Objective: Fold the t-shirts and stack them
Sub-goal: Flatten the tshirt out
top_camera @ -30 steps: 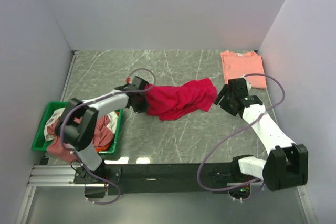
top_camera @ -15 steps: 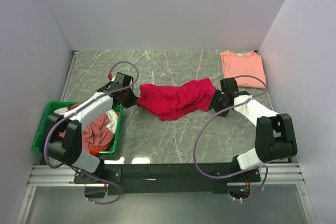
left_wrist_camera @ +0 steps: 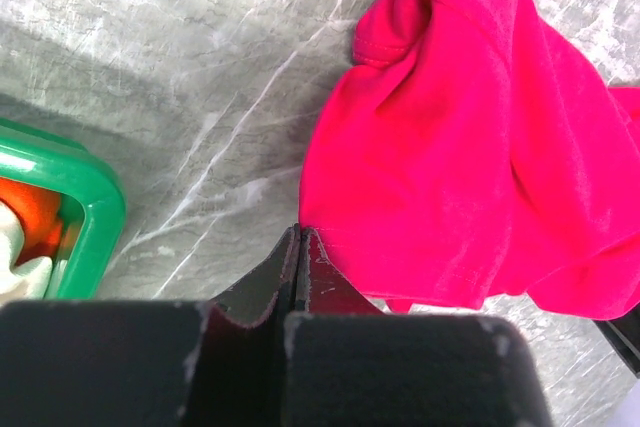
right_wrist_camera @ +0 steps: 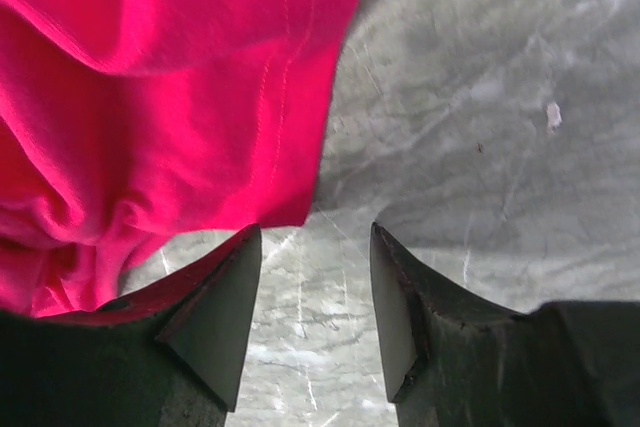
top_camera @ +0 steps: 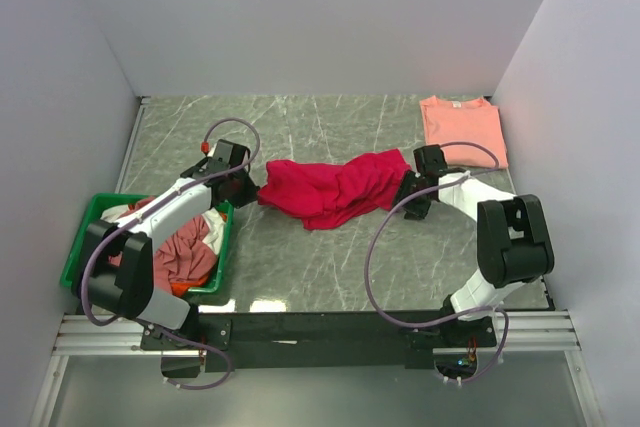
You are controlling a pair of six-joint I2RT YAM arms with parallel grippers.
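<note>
A crimson-red t-shirt (top_camera: pixel 335 187) lies crumpled and stretched out in the middle of the table. My left gripper (top_camera: pixel 250 190) is at its left end. In the left wrist view the left gripper (left_wrist_camera: pixel 299 231) is shut with the shirt's corner (left_wrist_camera: pixel 330 237) at its tips. My right gripper (top_camera: pixel 408 197) is at the shirt's right end, open. In the right wrist view the right gripper (right_wrist_camera: pixel 315 230) has bare table between its jaws, and the shirt's hem (right_wrist_camera: pixel 290 127) lies just ahead and beside the left finger. A salmon-pink t-shirt (top_camera: pixel 462 130) lies folded flat at the back right.
A green plastic tray (top_camera: pixel 78 247) at the near left holds several crumpled shirts, dusty rose (top_camera: pixel 185 252), white and orange; its rim shows in the left wrist view (left_wrist_camera: pixel 95 197). Walls stand close on three sides. The arms' mounting rail (top_camera: pixel 320 332) runs along the near edge.
My left gripper has pulled the red shirt's left end leftward, stretching it out. My right gripper has moved in from the right to the shirt's right end.
</note>
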